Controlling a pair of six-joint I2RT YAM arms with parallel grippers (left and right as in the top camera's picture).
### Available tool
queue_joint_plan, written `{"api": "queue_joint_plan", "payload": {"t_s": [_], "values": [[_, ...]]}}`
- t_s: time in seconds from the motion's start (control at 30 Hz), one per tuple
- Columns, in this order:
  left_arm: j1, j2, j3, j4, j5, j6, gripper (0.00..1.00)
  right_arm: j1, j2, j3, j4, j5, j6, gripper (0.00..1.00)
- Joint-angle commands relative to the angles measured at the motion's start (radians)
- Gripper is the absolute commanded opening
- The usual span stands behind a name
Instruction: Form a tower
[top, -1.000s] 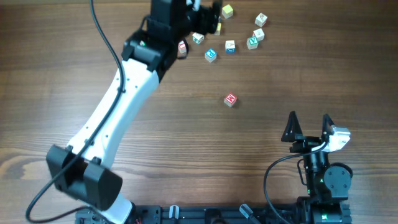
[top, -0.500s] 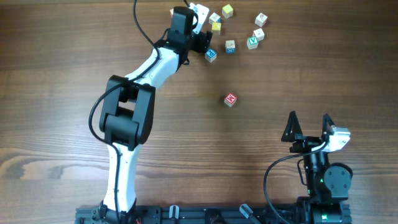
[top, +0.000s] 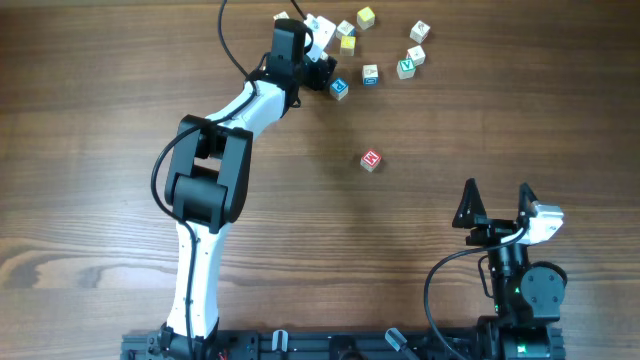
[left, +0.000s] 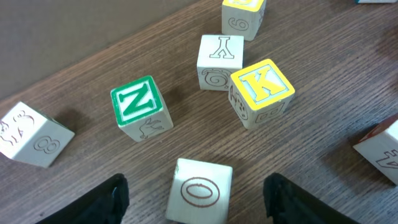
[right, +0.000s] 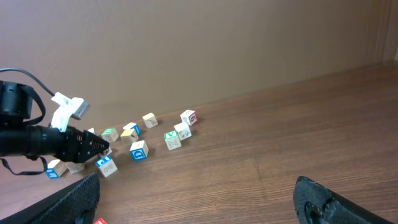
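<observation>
The left tool is reaching into the bunch of letter cubes. Its own camera shows the letters. A green N cube sits ahead of it to the left. An O cube lies between its dark fingers, which are apart and touch nothing. A yellow K cube sits ahead to the right. Each cube lies alone on the surface, so the tower is not built yet. The overhead view shows the right tool, well apart to the right, with its fingers wide apart and empty.
</observation>
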Motion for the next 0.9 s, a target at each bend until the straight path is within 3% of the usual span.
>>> {"api": "queue_joint_plan", "payload": {"t_s": [0.0,0.6,0.73,0.87], "values": [[0.008,0.014,0.004,0.01,0.013,0.035,0.76,-0.005,-0.006,-0.001,0.003,0.006,-0.007,1.0],[0.014,0.046,0.004,0.043,0.005,0.183,0.66,-0.005,-0.006,-0.001,0.003,0.006,-0.007,1.0],[0.015,0.051,0.004,0.041,-0.01,0.186,0.61,-0.005,-0.006,-0.001,0.003,0.006,-0.007,1.0],[0.014,0.05,0.004,0.032,-0.01,0.185,0.41,-0.005,-0.006,-0.001,0.003,0.006,-0.007,1.0]]}}
